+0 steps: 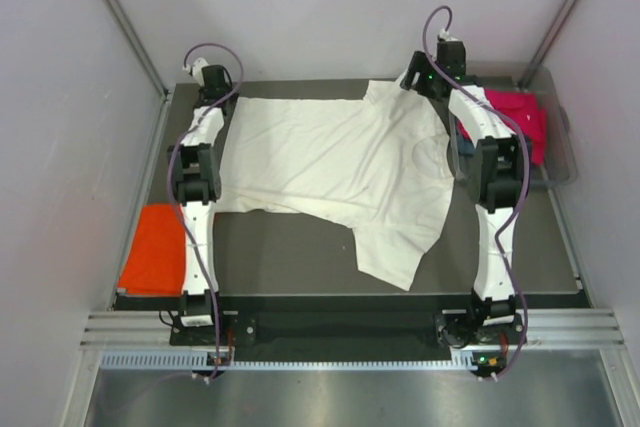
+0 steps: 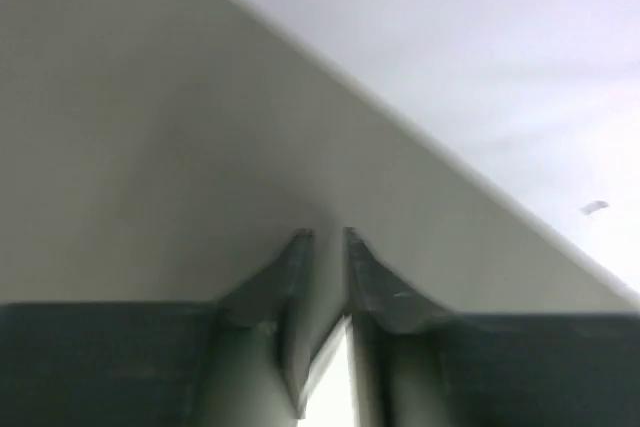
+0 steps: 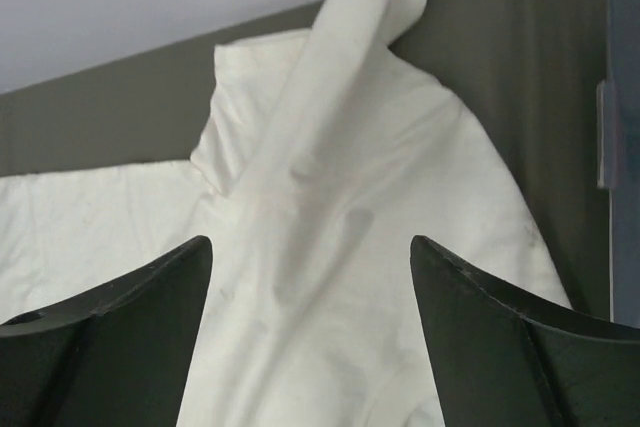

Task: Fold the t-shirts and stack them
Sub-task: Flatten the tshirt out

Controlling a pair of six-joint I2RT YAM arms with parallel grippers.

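We see the left end effector [image 2: 328, 239] out at the far left corner of the dark flat table [image 1: 290, 247]. Its two fingers [image 2: 285, 272] are almost pressed together, with only a thin gap between them. A bit of white shows low down in that gap (it could be cloth), but we cannot tell if it is pinching anything. Past its tips there is only bare table, then a pale wall [image 2: 150, 127].

The right end effector [image 3: 310, 247] is at the far right side of the table. Its two fingers are spread wide apart. Right under it and ahead of it lies the big cream-white soft cloth t-shirt [image 1: 330, 162]. A folded-over strip of this shirt runs away from the tips.

The shirt is spread out on the table. It reaches from the right end effector across to just beside the left end effector. One sleeve lies well behind the right end effector, toward the near edge.

A magenta-pink cloth t-shirt [image 1: 520, 117] sits bunched up in a clear plastic box [image 1: 568, 162], just to the right of the right end effector.

A bright orange cloth t-shirt [image 1: 155, 247] lies flat in a neat shape. It is well behind the left end effector and a little to its left.
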